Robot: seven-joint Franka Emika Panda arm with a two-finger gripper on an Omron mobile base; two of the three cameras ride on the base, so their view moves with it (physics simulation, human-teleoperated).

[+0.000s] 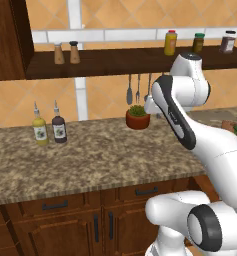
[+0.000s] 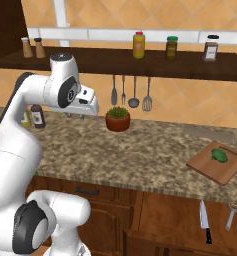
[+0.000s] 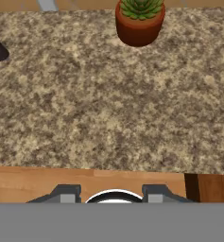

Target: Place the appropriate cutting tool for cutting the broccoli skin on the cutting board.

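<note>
The two-finger pincer [image 3: 111, 194], fingers parted and gripping nothing, is hovering over the speckled granite worktop [image 3: 108, 108], well apart from the reddish-brown wooden cutting board [image 2: 217, 165] carrying the small dark-green broccoli [image 2: 220, 155].

Below your fingers [image 3: 66, 193] you see a speckled, matt granite counter [image 3: 108, 104]. Ahead of them stands a smooth terracotta pot [image 3: 138, 28]. Far to their right, a matt wooden cutting board [image 2: 216, 165] carries lumpy broccoli [image 2: 220, 155].

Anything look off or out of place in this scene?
Yes: a black-handled kitchen knife and a silver peeler-like tool sit below the speckled granite counter, against the dark wood cabinet front, apparently in an open drawer. The small green broccoli rests on the reddish-brown wooden cutting board.
</note>
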